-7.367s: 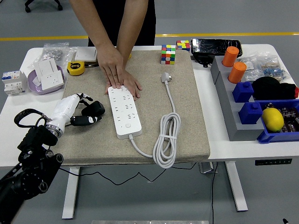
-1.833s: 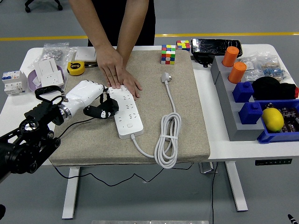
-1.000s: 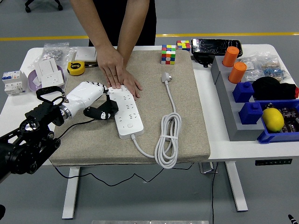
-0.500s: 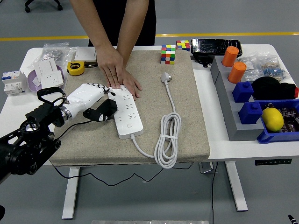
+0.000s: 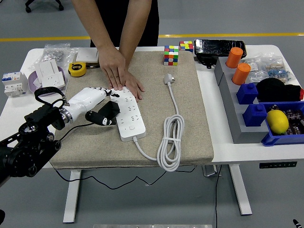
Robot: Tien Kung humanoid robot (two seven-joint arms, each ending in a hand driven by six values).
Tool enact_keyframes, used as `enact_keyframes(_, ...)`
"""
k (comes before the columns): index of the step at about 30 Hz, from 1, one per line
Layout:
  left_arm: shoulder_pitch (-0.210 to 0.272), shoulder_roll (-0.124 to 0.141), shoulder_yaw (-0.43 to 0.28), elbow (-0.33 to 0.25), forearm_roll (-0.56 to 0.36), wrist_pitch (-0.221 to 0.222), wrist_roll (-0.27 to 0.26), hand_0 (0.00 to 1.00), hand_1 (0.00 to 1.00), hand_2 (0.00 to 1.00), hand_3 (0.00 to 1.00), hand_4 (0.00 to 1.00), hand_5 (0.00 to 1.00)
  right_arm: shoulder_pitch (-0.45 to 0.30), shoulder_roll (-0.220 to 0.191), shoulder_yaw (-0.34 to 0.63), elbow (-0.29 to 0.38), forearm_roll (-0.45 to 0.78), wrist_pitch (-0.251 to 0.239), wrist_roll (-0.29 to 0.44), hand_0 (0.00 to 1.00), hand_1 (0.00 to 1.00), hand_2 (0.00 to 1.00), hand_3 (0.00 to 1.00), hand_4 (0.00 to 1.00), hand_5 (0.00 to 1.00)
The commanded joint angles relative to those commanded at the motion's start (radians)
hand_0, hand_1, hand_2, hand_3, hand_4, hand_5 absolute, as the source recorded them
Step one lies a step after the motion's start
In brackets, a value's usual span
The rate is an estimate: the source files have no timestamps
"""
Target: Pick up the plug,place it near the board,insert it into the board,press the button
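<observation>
The robot's left hand (image 5: 92,102) is reaching in from the left over the beige mat (image 5: 190,118), its white fingers (image 5: 102,91) curling around a black plug (image 5: 105,115) and gripping it. The plug is sitting just beside the left edge of the white power strip (image 5: 127,113), about level with the middle rows of sockets; whether its prongs are already touching a socket is hard to tell from this angle. The strip is lying with its long axis running from the far side toward the near edge, tilting slightly right as it comes nearer, and its button (image 5: 130,127) is sitting near the close end. So the sockets are lying to the right of the plug, and the left hand is clearly the one placed to push it in. A person's hands (image 5: 121,76) are pressing flat on the far end of the strip, holding it steady. The right arm is showing only as a small tip at the bottom-right corner.
</observation>
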Motion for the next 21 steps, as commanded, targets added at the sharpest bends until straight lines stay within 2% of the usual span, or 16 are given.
enact_keyframes(1, 0.001, 0.001, -0.002, -0.003, -0.012, -0.007, -0.003, 0.82, 0.942, 0.916, 0.929, 0.998, 0.806, 0.0, 0.0, 0.0, 0.0, 0.0, 0.0, 0.0, 0.944, 0.907, 0.848, 0.888, 0.998, 0.998)
enact_keyframes(2, 0.001, 0.001, -0.003, -0.005, -0.022, -0.012, -0.005, 0.879, 0.989, 0.984, 0.974, 0.998, 0.998, 0.0, 0.0, 0.0, 0.0, 0.0, 0.0, 0.0, 0.944, 0.907, 0.847, 0.888, 0.998, 0.998)
enact_keyframes(7, 0.022, -0.001, -0.04, -0.04, -0.116, -0.054, -0.01, 0.879, 0.989, 0.984, 0.974, 0.998, 0.998, 0.002, 0.002, 0.004, 0.0, -0.001, 0.0, 0.0, 0.944, 0.907, 0.847, 0.888, 0.998, 0.998)
enact_keyframes(8, 0.035, -0.005, -0.06, -0.052, -0.143, -0.06, -0.004, 0.93, 0.998, 0.988, 0.973, 0.998, 0.998, 0.002, 0.002, 0.005, 0.0, -0.001, -0.001, 0.0, 0.944, 0.906, 0.847, 0.887, 0.998, 0.998)
enact_keyframes(9, 0.047, -0.009, -0.082, -0.063, -0.173, -0.062, 0.002, 0.93, 0.998, 0.988, 0.973, 0.998, 0.998, 0.002, 0.002, 0.004, 0.0, 0.0, -0.001, 0.001, 0.944, 0.906, 0.847, 0.887, 0.998, 0.998)
enact_keyframes(13, 0.129, -0.057, -0.213, -0.145, -0.283, -0.047, 0.063, 0.93, 0.998, 0.988, 0.973, 0.998, 0.998, -0.003, 0.006, 0.01, 0.0, -0.004, -0.001, 0.001, 0.944, 0.906, 0.847, 0.887, 0.998, 0.998)
enact_keyframes(14, 0.147, -0.067, -0.24, -0.165, -0.299, -0.044, 0.079, 0.998, 0.998, 0.998, 0.994, 0.998, 0.998, -0.005, 0.007, 0.012, 0.0, -0.005, -0.001, 0.0, 0.943, 0.906, 0.847, 0.887, 0.998, 0.998)
enact_keyframes(16, 0.202, -0.1, -0.3, -0.229, -0.349, -0.032, 0.135, 0.998, 0.998, 0.998, 0.994, 0.998, 0.998, -0.009, 0.009, 0.015, 0.0, -0.006, -0.001, 0.001, 0.943, 0.906, 0.847, 0.887, 0.998, 0.998)
enact_keyframes(21, 0.315, -0.148, -0.37, -0.369, -0.442, -0.02, 0.258, 0.998, 0.998, 0.998, 0.998, 0.998, 0.998, -0.013, 0.013, 0.017, 0.0, -0.006, 0.0, 0.002, 0.942, 0.906, 0.847, 0.888, 0.998, 0.998)
